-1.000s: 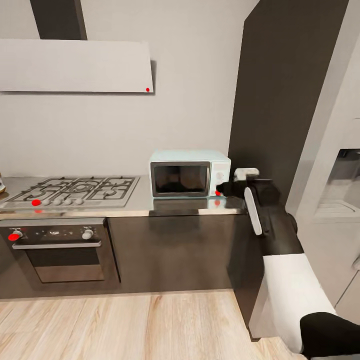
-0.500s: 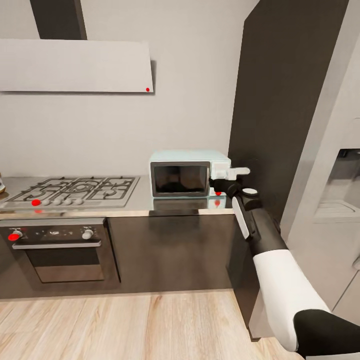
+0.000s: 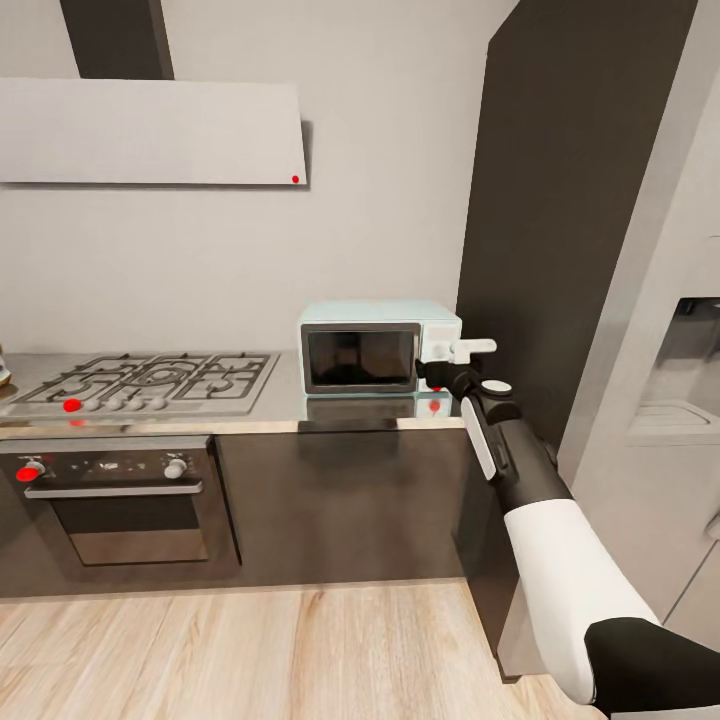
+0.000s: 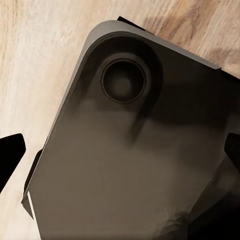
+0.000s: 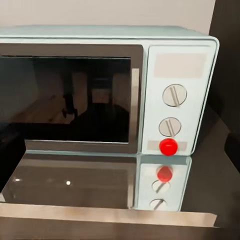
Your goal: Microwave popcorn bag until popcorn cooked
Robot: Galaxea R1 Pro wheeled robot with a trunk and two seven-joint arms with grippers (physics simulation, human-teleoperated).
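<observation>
Microwave (image 3: 380, 346), door shut, sits on the countertop (image 3: 280, 410) at the hob's (image 3: 150, 380) three o'clock; no legible writing on its two dials or red button (image 5: 168, 146). Right gripper (image 3: 432, 372) hovers at the control panel, its opening impossible to judge.

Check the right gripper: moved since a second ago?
Yes. The right gripper shifted left, closer to the microwave control panel; the microwave stayed put.
</observation>
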